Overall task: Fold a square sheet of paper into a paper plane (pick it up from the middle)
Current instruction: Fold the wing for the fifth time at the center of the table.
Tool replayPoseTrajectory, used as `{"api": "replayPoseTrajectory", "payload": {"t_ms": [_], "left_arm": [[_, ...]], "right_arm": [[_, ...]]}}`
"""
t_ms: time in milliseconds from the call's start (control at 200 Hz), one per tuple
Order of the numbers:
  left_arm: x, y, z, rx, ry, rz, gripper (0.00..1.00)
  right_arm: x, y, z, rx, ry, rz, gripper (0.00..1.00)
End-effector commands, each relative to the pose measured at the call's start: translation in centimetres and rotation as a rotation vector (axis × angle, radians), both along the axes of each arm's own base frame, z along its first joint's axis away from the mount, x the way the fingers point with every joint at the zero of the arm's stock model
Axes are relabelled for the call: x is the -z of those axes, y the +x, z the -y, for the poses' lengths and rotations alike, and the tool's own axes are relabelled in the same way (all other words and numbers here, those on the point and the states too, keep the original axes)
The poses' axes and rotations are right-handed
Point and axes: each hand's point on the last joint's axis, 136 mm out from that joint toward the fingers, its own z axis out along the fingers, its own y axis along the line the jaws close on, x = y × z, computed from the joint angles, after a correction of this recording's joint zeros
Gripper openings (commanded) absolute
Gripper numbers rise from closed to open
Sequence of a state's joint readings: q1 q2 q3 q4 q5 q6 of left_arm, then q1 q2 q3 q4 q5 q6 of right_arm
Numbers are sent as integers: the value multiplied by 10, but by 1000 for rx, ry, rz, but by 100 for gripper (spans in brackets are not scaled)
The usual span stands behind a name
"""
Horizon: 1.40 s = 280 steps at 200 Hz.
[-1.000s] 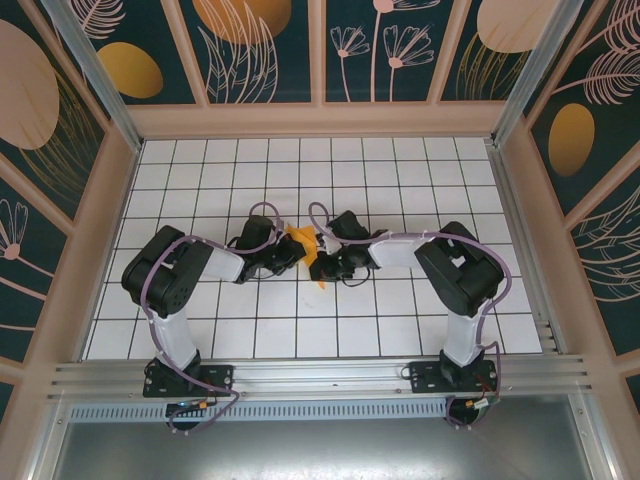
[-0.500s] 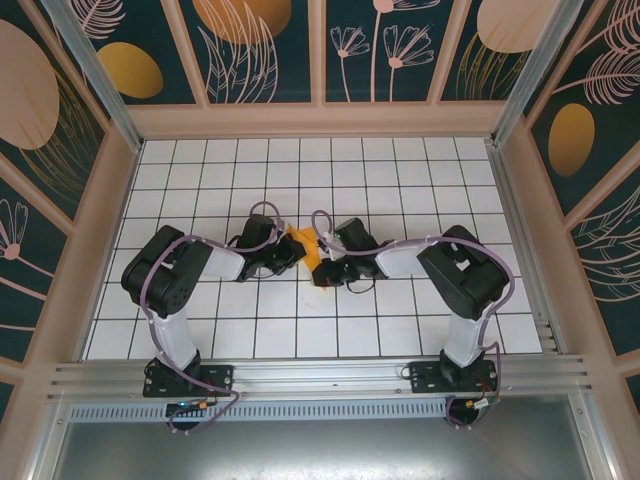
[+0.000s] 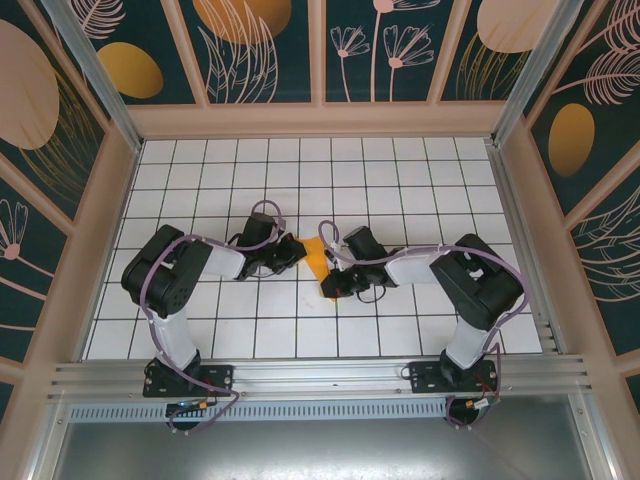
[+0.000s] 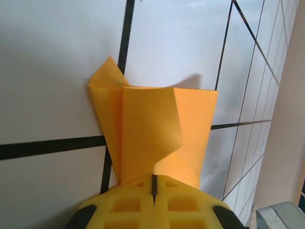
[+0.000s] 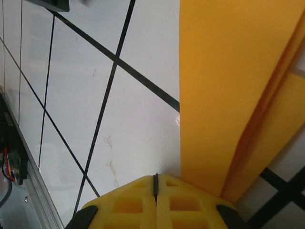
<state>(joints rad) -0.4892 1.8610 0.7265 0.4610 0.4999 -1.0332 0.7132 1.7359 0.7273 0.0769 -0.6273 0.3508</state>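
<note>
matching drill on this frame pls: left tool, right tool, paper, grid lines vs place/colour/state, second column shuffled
1. left tool
2. right tool
3. paper
4. grid lines

A. black
B. shut, at the paper's end nearer the arm bases
C. bright orange, folded
D. shut, at the paper's far end

Pairs: 1-D, 2-B, 3-C, 4-A

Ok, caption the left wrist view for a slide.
Shut left hand pinching folded orange paper over the gridded table.
</note>
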Motion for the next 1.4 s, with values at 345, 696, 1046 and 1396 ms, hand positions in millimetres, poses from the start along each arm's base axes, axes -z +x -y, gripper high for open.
{"api": "replayPoseTrajectory", "payload": {"t_ms": [345, 696, 1046, 1396], "left_arm": [[-41, 27, -5, 133, 141, 235, 13], [-24, 31, -8, 148, 192, 244, 13], [-8, 40, -11, 159, 250, 258, 13], [7, 48, -17, 164, 304, 255, 12]], "right_arm": [[26, -3, 17, 20, -108, -76, 5], [29, -2, 19, 29, -111, -91, 6], [32, -6, 22, 24, -115, -101, 6], [33, -8, 24, 22, -122, -107, 5]]}}
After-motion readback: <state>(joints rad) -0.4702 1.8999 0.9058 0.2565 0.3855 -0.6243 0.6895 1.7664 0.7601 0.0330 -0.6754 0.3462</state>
